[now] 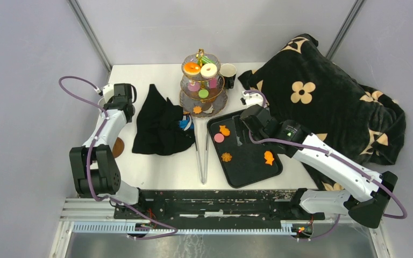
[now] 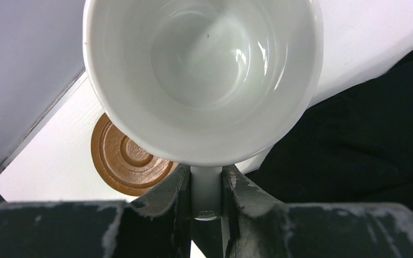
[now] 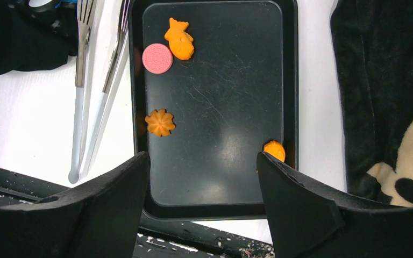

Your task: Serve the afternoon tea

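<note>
Left pincer: your left pincer (image 2: pixel 207 185) is shut tight on the handle of a white cup (image 2: pixel 204 70). The cup's open mouth faces the wrist camera.
Below the cup: a brown coaster (image 2: pixel 123 161) lies on the white table (image 2: pixel 59 161). A black cloth (image 1: pixel 158 123) lies to its right.
Right pincer: your right pincer (image 3: pixel 201 161) is wide open and holds nothing. It hangs over the near part of the black tray (image 3: pixel 220 107).
Treats on the tray: a fish cookie (image 3: pixel 179 38) and a pink disc (image 3: pixel 157 58) touch each other at the far left corner. A flower cookie (image 3: pixel 160 122) lies by the left edge. A second fish cookie (image 1: pixel 269 157) lies by the right edge, close to one finger.
Treats on the stand: the stand (image 1: pixel 219 107) is behind the tray. An orange donut (image 1: pixel 192 68) and a white donut (image 1: pixel 208 70) sit side by side on top. A green disc (image 1: pixel 203 93) sits lower down.
Tongs: the tongs (image 3: pixel 79 97) lie on the table, just left of the tray.
Blanket: the black blanket (image 1: pixel 328 107) with cream flowers is heaped to the right of the tray.
</note>
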Action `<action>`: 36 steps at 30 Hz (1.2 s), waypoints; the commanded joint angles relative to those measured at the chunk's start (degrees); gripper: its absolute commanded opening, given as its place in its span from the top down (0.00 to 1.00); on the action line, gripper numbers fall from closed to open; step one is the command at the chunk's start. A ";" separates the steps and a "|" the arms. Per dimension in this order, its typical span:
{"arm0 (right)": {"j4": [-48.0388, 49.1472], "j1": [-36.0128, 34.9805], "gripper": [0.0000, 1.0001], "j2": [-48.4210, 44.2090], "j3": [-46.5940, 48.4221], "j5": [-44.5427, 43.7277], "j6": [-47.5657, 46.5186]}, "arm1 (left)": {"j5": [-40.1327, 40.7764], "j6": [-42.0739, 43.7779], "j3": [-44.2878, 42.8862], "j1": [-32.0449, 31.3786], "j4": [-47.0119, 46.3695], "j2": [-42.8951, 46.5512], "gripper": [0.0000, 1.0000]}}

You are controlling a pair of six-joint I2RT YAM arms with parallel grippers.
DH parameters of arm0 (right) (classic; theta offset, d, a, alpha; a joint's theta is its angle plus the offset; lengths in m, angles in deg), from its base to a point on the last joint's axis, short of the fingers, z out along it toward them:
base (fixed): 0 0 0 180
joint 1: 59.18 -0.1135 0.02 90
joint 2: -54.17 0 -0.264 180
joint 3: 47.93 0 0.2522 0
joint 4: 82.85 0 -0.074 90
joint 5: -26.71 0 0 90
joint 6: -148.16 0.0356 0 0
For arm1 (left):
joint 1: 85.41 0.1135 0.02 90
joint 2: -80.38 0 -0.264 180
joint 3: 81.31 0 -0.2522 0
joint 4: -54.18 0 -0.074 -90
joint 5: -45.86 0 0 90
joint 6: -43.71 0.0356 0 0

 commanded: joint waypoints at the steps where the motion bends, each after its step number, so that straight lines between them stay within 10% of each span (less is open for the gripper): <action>1: 1.04 0.14 0.21 -1.29 0.35 -0.46 0.08 | 5.05 -4.64 0.41 0.33 -5.43 1.17 0.97; 13: 0.77 0.12 0.21 -1.17 0.01 -0.15 0.48 | -8.02 -2.05 -0.40 3.90 -12.92 -4.76 0.97; 36: -0.49 0.09 0.21 4.88 5.60 -0.94 -0.16 | -4.71 -5.23 -9.87 5.33 -8.99 -15.17 0.97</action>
